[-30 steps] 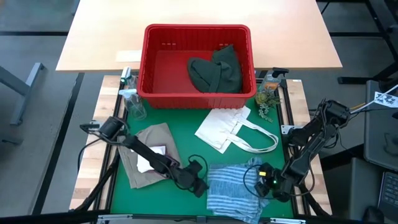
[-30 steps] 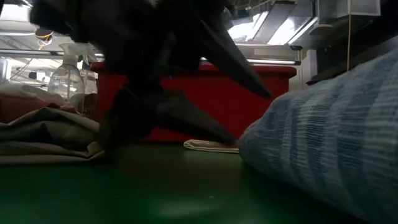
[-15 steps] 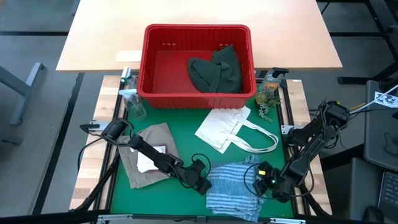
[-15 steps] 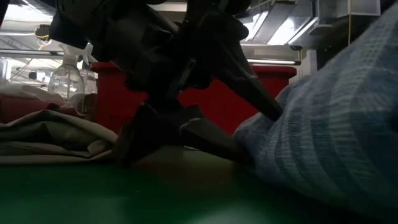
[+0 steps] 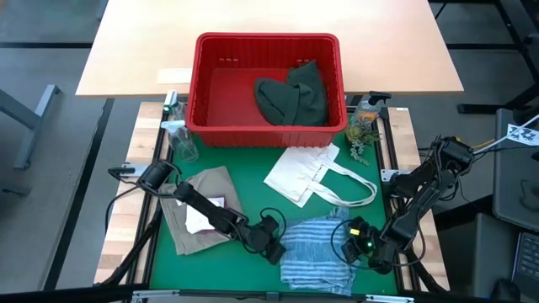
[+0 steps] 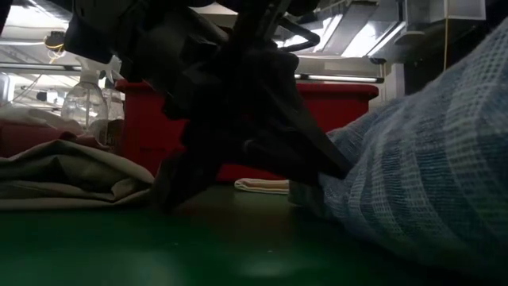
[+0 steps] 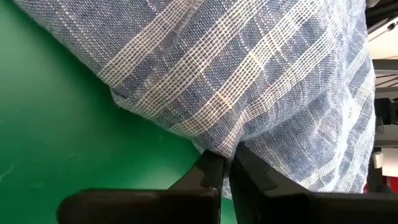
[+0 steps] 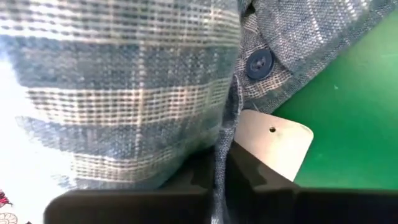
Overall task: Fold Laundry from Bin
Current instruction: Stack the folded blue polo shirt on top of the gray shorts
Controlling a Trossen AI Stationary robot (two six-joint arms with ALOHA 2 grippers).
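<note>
Both grippers are clamped on the blue-white striped woven shirt point(image 5: 313, 251), which lies crumpled on the green mat point(image 5: 253, 194) at the near edge of the table. Your left gripper point(image 5: 274, 249) has its fingers point(image 7: 208, 177) pressed together on a pinch of the shirt's left edge — the fold of cloth runs right down between them. Your right gripper point(image 5: 349, 250) pinches the shirt's right side the same way, fingers closed on the fabric beside a dark button point(image 8: 259, 63) and a white tag point(image 8: 273, 144).

Left of the shirt you have the tan garment point(image 5: 202, 209) spread flat, with a small white cloth point(image 5: 206, 217) on top of it under the left arm. A flat white tote bag with loop handles point(image 5: 313, 175) sits between the shirt and the large red slotted plastic bin point(image 5: 268, 88) at the far side. Inside the bin — toward its right end — the dark green garment point(image 5: 293, 95) lies bunched.
</note>
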